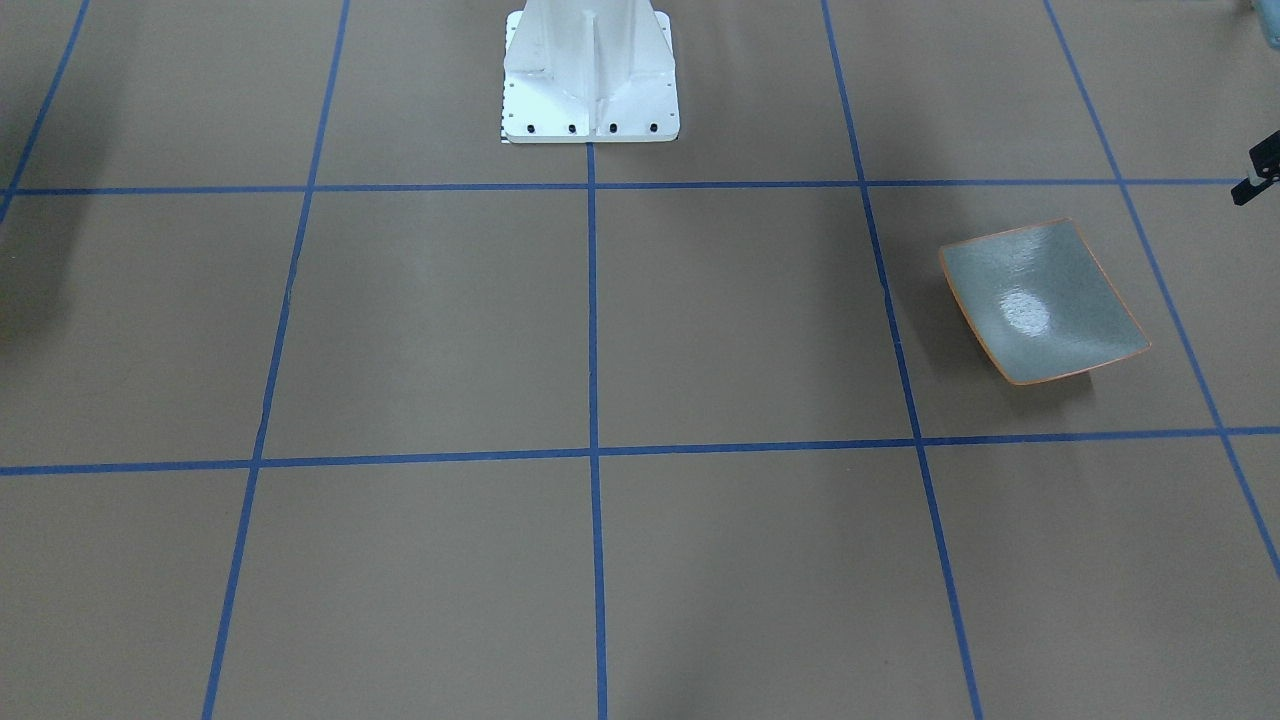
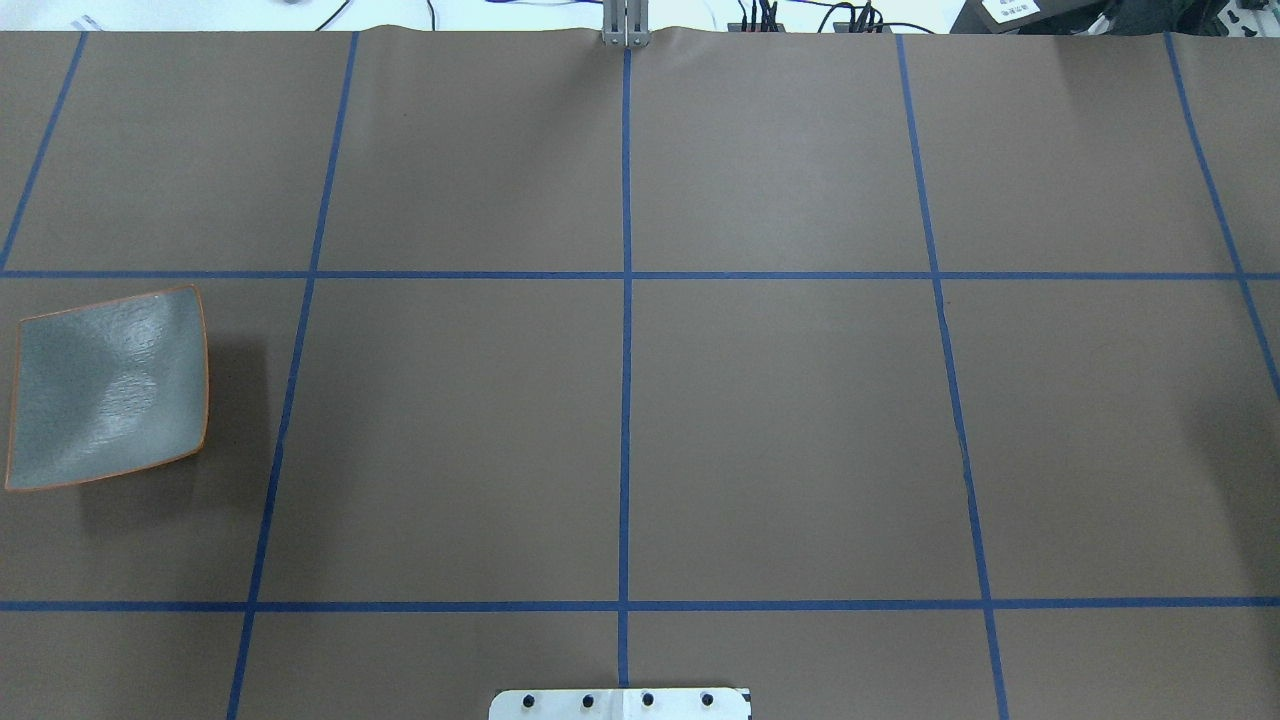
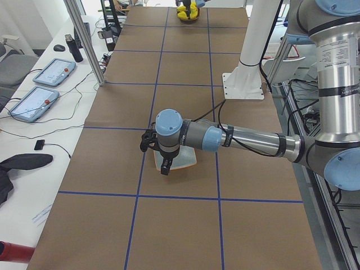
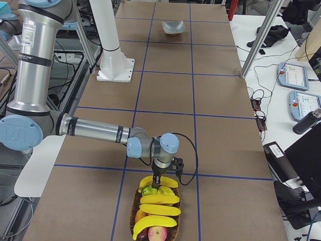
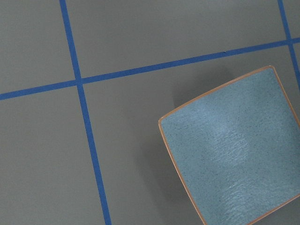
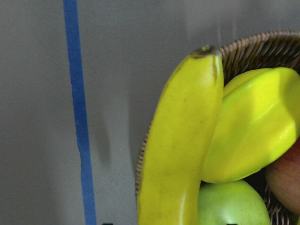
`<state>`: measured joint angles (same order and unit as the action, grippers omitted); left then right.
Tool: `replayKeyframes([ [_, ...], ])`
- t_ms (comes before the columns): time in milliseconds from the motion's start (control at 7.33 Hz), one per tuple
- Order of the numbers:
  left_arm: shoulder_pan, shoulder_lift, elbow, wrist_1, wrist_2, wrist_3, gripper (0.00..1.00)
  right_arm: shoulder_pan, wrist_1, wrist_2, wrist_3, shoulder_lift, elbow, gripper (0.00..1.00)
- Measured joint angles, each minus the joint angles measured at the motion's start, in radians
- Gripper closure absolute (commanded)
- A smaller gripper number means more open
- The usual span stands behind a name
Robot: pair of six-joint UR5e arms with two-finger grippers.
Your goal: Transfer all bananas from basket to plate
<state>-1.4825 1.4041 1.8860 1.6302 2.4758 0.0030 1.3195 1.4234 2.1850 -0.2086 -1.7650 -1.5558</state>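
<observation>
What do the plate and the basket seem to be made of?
The plate: probably glazed ceramic, glossy grey-green with soft light reflections and a thin orange rim. The basket: woven wicker or similar, brown strands visible at its rim.

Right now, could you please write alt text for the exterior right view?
The right arm reaches over a wicker basket of bananas and other fruit, fingers at the pile's far end. The empty plate sits far up the table.

Yellow bananas (image 4: 159,210) in wicker basket (image 6: 255,47); plate (image 1: 1045,300) well apart.
</observation>
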Motion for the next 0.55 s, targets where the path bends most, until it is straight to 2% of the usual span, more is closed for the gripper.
replayKeyframes([
  [273,0.000,0.000,0.000,0.000,0.001,0.000,0.01,-0.004,-0.001,-0.001,0.001,-0.001,0.005,0.62],
  [546,0.000,0.000,0.001,0.000,0.002,0.000,0.01,-0.005,-0.001,-0.003,0.002,0.000,0.006,0.86],
])
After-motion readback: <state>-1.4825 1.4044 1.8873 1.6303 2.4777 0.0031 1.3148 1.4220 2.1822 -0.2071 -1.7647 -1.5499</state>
